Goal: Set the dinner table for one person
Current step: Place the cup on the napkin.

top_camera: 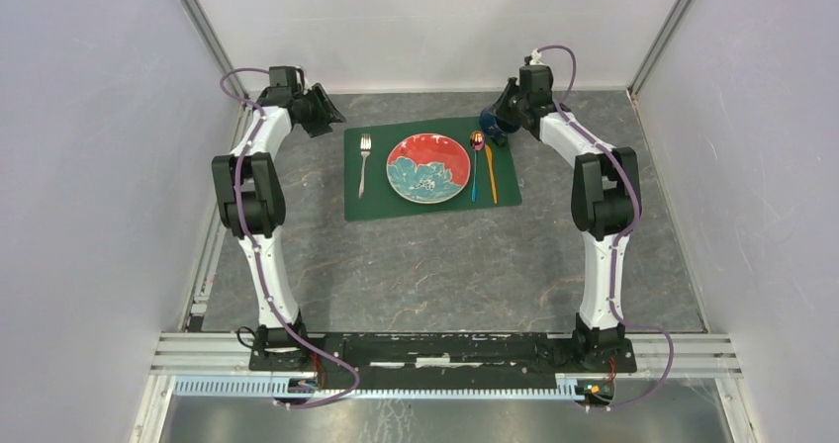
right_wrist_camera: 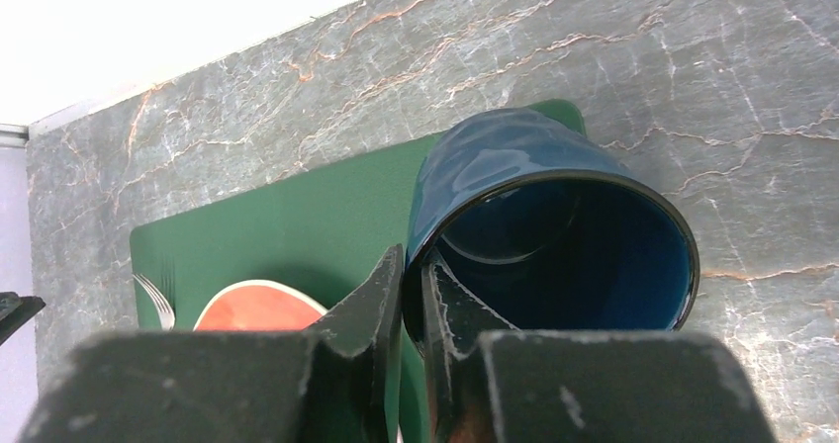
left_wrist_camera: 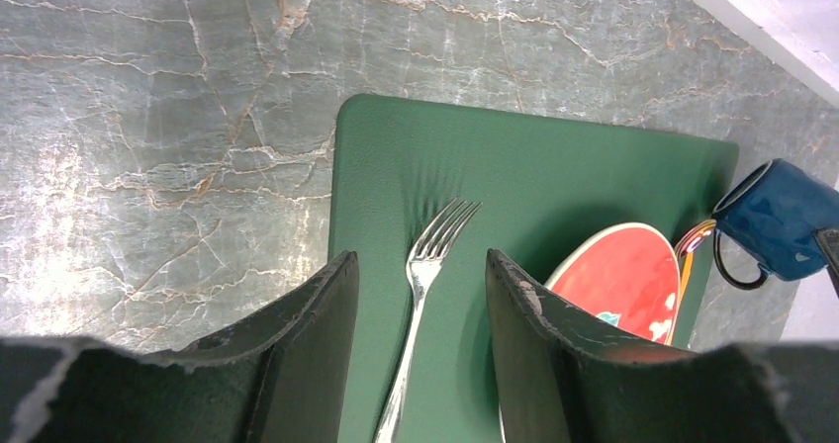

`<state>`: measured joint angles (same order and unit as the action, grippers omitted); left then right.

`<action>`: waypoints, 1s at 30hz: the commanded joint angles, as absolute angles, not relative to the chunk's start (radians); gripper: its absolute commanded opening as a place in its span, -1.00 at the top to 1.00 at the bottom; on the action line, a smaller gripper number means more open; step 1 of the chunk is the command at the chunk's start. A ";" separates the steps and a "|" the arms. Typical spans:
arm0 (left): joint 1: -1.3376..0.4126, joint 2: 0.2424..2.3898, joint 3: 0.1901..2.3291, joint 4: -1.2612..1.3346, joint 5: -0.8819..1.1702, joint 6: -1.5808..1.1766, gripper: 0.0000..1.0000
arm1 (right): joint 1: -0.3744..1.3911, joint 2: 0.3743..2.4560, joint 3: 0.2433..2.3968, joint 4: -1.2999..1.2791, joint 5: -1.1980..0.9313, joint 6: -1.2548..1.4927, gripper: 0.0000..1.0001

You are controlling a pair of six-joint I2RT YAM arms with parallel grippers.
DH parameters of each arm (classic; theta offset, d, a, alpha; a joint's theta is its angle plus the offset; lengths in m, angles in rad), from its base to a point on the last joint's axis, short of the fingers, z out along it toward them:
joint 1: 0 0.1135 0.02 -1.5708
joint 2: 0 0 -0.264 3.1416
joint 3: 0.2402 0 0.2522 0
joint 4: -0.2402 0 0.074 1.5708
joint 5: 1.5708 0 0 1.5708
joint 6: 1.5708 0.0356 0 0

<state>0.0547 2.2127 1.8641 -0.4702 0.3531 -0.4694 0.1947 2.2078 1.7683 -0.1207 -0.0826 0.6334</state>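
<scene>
The dinner table [left_wrist_camera: 148,117] is showing a smooth, stone-look face with a soft sheen, while the green placemat [left_wrist_camera: 554,166] is looking matt and faintly grained, like soft plastic or rubber. The fork [left_wrist_camera: 423,265] is gleaming like polished metal. The blue mug [right_wrist_camera: 514,156] and the painted plate [top_camera: 427,168] are shining with a glossy ceramic glaze.

The left claw [left_wrist_camera: 419,256] and right claw [right_wrist_camera: 412,255] have flat black fingers [left_wrist_camera: 307,344], scuffed pale at the edges. Behind them, the left arm [top_camera: 267,265] and right arm [top_camera: 597,265] are white with chunky black joints. A purple cable [top_camera: 573,67] runs along each.
</scene>
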 commanded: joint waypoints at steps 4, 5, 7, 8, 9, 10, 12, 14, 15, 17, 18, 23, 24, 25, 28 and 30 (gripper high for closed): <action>0.062 2.145 1.848 -0.428 0.375 -0.404 -0.14 | 0.198 2.182 1.737 -0.106 -0.072 0.600 0.37; 0.062 2.145 1.844 -0.427 0.375 -0.404 -0.14 | 0.198 2.176 1.732 -0.108 -0.068 0.592 0.31; 0.063 2.140 1.833 -0.420 0.374 -0.405 -0.14 | 0.199 2.167 1.723 -0.112 -0.062 0.580 0.20; 0.063 2.138 1.828 -0.417 0.372 -0.405 -0.14 | 0.198 2.163 1.721 -0.115 -0.058 0.576 0.14; 0.062 2.136 1.822 -0.414 0.371 -0.406 -0.14 | 0.198 2.158 1.716 -0.117 -0.055 0.571 0.10; 0.063 2.134 1.819 -0.409 0.370 -0.406 -0.14 | 0.199 2.152 1.711 -0.116 -0.052 0.569 0.08; 0.063 2.133 1.815 -0.407 0.369 -0.407 -0.14 | 0.198 2.145 1.699 -0.113 -0.049 0.566 0.01; 0.062 2.132 1.813 -0.406 0.368 -0.408 -0.14 | 0.199 2.138 1.692 -0.113 -0.049 0.565 -0.05; 0.062 2.132 1.813 -0.405 0.369 -0.408 -0.14 | 0.199 2.136 1.688 -0.113 -0.049 0.566 -0.07; 0.062 2.131 1.813 -0.403 0.366 -0.407 -0.14 | 0.199 2.132 1.678 -0.113 -0.049 0.566 -0.17; 0.062 2.131 1.811 -0.403 0.365 -0.406 -0.14 | 0.198 2.128 1.673 -0.112 -0.050 0.566 -0.21; 0.062 2.132 1.803 -0.398 0.367 -0.408 -0.14 | 0.198 2.118 1.660 -0.117 -0.049 0.561 -0.42; 0.062 2.132 1.801 -0.397 0.368 -0.409 -0.14 | 0.199 2.117 1.660 -0.117 -0.051 0.560 -0.44; 0.063 2.132 1.800 -0.395 0.369 -0.410 -0.14 | 0.199 2.114 1.658 -0.118 -0.049 0.560 -0.46; 0.062 2.131 1.796 -0.393 0.372 -0.412 -0.14 | 0.198 2.106 1.649 -0.119 -0.048 0.560 -0.51; 0.063 2.132 1.794 -0.393 0.373 -0.413 -0.14 | 0.199 2.100 1.647 -0.120 -0.045 0.558 -0.52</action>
<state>0.0570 2.1887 1.8004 -0.4313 0.3519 -0.4694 0.2008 2.1605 1.6573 -0.1230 -0.0662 0.5770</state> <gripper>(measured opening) 0.569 0.752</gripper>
